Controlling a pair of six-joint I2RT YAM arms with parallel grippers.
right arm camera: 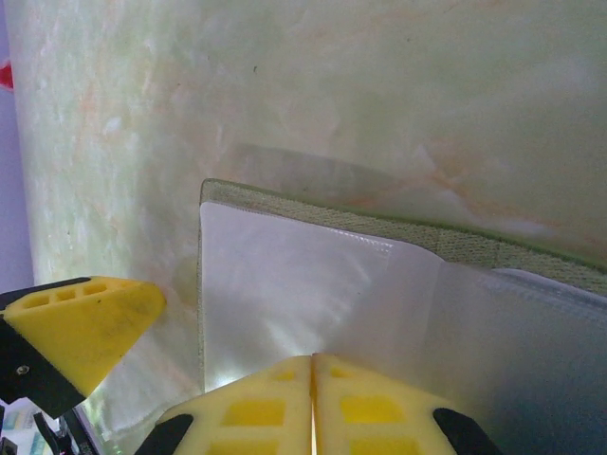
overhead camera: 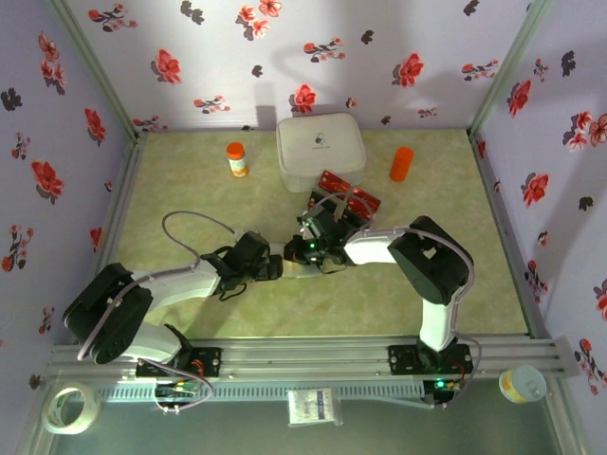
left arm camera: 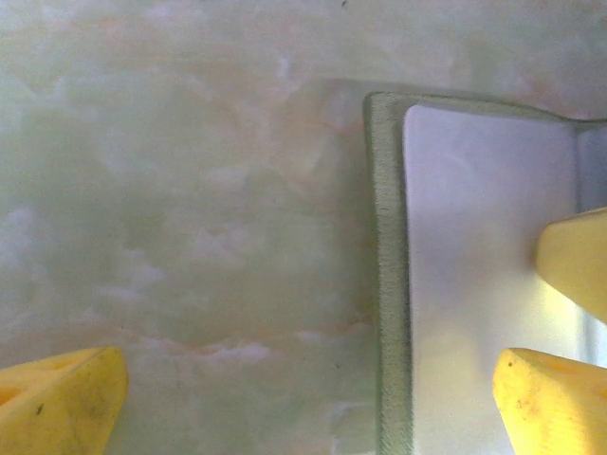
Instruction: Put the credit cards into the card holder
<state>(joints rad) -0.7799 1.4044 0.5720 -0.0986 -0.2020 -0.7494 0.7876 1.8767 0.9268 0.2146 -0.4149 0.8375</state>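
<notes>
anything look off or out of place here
Nothing is spilled or broken. The cards lie in a loose, skewed heap beside the box, overlapping at odd angles. The holder lies open, pale side up, with no card visible in it.

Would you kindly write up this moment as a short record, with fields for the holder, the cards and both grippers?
card holder: lying open on the table, pale inside up
credit cards: red ones by the white box; none seen inside the holder
left gripper: open, one finger over bare table, the other over the holder's inside
right gripper: shut, fingers at the holder's pale inside
at the back: orange bottle, orange cylinder
</notes>
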